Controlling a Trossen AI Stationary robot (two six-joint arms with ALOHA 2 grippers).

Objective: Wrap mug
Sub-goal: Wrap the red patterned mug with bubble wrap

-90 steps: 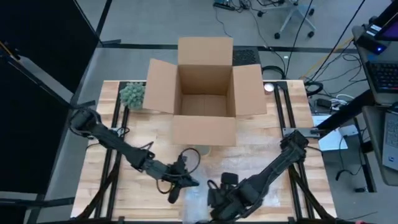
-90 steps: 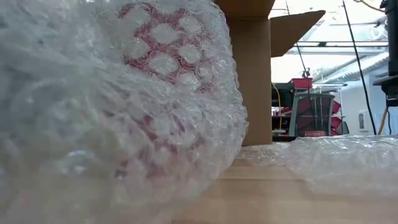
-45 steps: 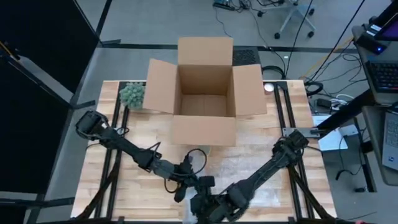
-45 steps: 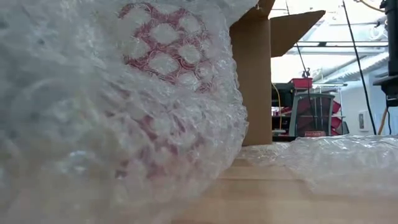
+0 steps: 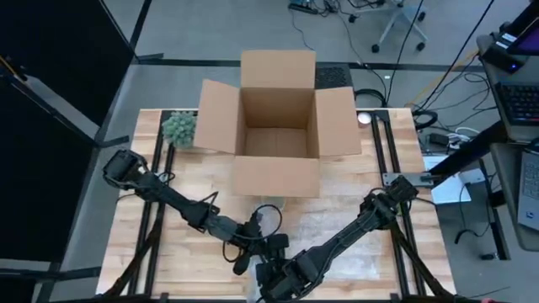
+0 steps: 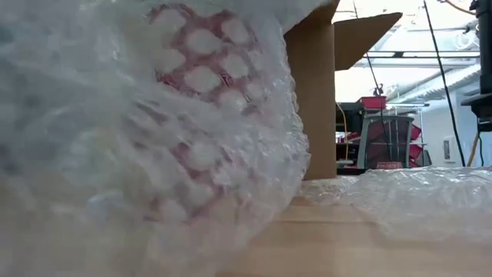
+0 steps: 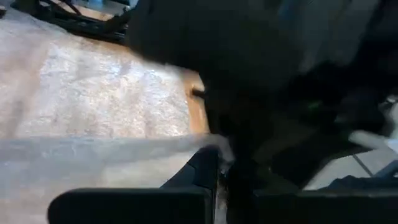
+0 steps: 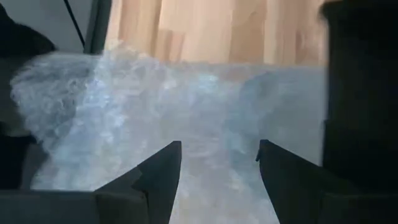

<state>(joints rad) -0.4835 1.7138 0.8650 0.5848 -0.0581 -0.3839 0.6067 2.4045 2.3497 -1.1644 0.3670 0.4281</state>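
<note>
- The mug [image 6: 192, 85] shows in the low view as a red-and-white patterned shape already swaddled in bubble wrap [image 6: 115, 177], sitting at the near edge of the table [image 5: 194, 181] where both arms meet (the high view hides it under the grippers).
- The left gripper [image 5: 253, 244] reaches in from the left and sits just beside the bundle. Its wrist view is mostly dark with the other arm's bulk close in front, so I cannot tell how its jaws stand, though a sheet of wrap crosses right over its fingers.
- The right gripper [image 5: 274, 273] comes in from the right, low over the near edge. Its wrist view shows the two fingers [image 8: 158, 180] spread apart, with wrap lying between and beyond them and nothing pinched.
- More wrap [image 6: 400, 192] lies flat on the table to the right of the bundle.
- The open cardboard box [image 5: 278, 126] stands at the far middle of the table, with a small green plant [image 5: 178, 128] at its left.
- Step in hand, as I judge it: folding the loose wrap round the mug, well along, since the low view shows it covered.
- The next move likely calls for the right gripper to close on a free edge of wrap and draw it over, while the left steadies the bundle so it doesn't roll.
</note>
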